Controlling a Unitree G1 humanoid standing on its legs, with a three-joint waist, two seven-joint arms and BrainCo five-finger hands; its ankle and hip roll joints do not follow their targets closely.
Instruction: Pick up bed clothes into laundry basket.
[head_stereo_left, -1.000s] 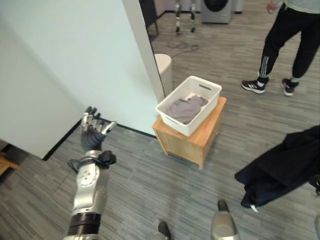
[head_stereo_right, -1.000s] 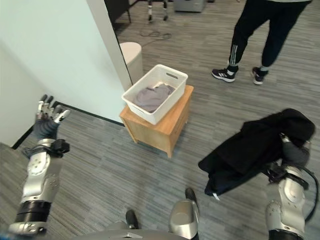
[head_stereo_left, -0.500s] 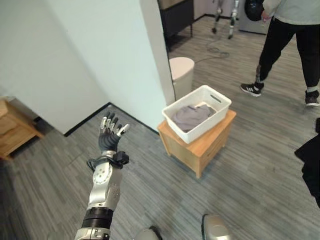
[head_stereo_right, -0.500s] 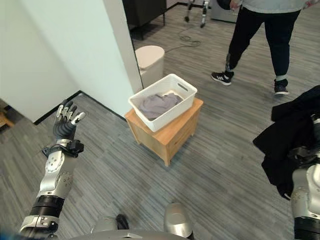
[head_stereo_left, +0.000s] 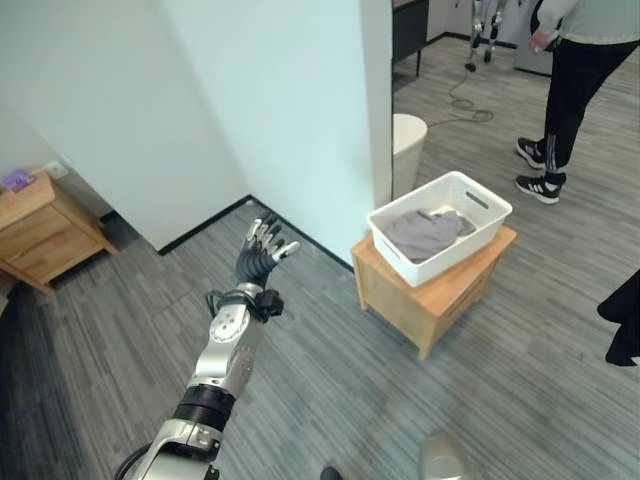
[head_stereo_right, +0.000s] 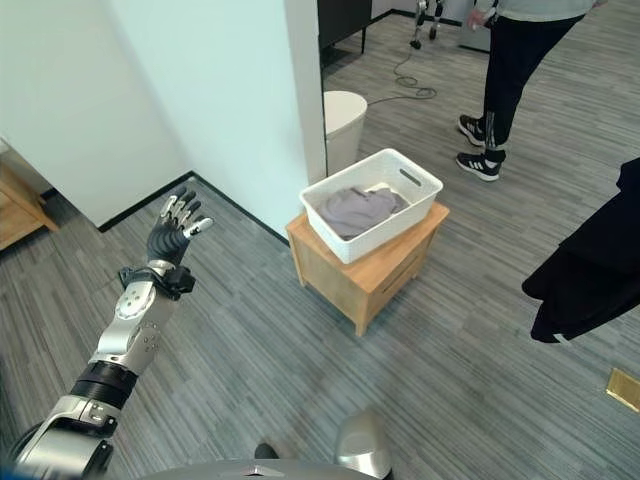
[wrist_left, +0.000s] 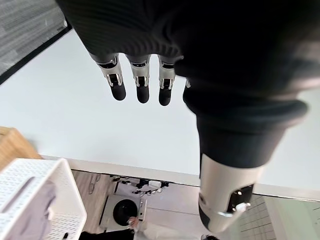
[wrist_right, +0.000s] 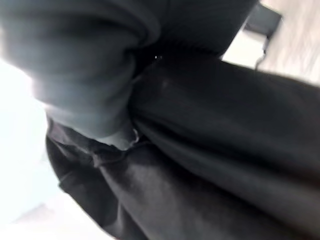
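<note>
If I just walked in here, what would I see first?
Probably the left hand, held up in the air with its fingers spread, near the pale wall. Next, the white laundry basket with a grey cloth inside, sitting on a small wooden cabinet. A black garment hangs at the right edge.

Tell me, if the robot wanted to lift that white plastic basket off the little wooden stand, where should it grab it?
Probably by the slot handles cut into the short end walls of the white plastic laundry basket; one shows at its far end. The basket sits level on the small wooden stand with a grey cloth inside, open on top, so a hand could hook each end from outside. The open left hand hangs well away from it.
</note>
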